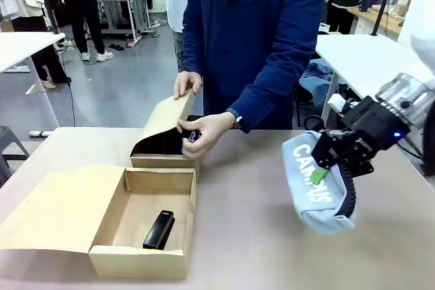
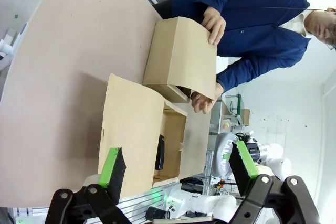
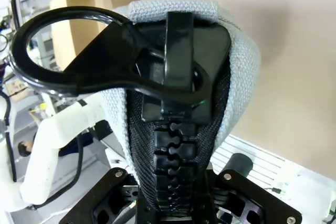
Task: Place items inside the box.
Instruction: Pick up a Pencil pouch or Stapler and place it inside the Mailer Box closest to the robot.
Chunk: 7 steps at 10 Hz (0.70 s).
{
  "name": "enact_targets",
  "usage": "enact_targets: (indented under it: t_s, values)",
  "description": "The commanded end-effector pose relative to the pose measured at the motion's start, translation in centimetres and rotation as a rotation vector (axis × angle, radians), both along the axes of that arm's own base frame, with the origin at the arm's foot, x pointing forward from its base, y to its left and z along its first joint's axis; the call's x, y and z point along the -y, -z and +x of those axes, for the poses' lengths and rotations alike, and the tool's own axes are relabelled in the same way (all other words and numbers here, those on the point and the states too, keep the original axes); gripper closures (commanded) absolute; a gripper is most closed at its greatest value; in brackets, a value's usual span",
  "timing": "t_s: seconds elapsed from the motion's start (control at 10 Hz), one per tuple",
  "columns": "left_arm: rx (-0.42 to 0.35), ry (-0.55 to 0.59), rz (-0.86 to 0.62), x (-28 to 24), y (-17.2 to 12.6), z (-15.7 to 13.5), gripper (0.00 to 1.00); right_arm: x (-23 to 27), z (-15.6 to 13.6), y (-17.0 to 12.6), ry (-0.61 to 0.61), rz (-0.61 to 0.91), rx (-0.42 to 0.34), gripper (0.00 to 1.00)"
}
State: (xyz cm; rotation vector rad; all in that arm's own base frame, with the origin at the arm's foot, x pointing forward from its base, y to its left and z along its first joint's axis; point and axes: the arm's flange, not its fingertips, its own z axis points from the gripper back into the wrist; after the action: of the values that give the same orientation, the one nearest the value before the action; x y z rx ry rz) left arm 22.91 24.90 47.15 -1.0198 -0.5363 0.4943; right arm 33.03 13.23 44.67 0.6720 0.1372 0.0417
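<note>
Grey zip pencil case (image 1: 312, 205), printed "CAMPUS", occupies the centre of the right wrist view, with its black zip pull (image 3: 110, 61) and zip teeth (image 3: 168, 156) facing the lens. In the front view the case hangs at the right of the frame, raised clear of the table (image 1: 258, 249), one end pointing down and the printed side facing the camera. The right gripper (image 1: 319, 174) is clamped on the case, with one green pad pressed against the printed fabric. The black stapler (image 1: 158, 229) lies flat on the floor of the open cardboard box (image 1: 139, 263) at the lower left of the front view; the box lid is folded out to picture left. Directly behind this box stands a second, smaller cardboard box (image 1: 163, 161) with its lid (image 1: 165, 119) raised. The person in a blue coat (image 1: 265, 32) holds the top edge of that lid with one hand (image 1: 187, 84); the other hand (image 1: 204, 132) holds a small dark item (image 1: 193, 136) at the box opening, too covered by the fingers to identify. In the left wrist view the left gripper (image 2: 176, 156) has its fingers spread apart with nothing between the green pads, off to the side of the open box.
</note>
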Motion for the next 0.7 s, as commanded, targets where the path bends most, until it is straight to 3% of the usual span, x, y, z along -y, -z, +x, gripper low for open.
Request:
enact_targets:
  t_s: [0.0, 0.6]
  values:
    - [0.028, 0.006, -0.005, 0.0, 0.0, 0.1, 0.00, 1.0, 0.1, 0.1, 0.038, -0.002, -0.003, 0.93]
    - [0.028, 0.006, -0.005, 0.0, 0.0, 0.1, 0.00, -0.1, -1.6, -2.1, 0.048, -0.136, 0.018, 0.93]
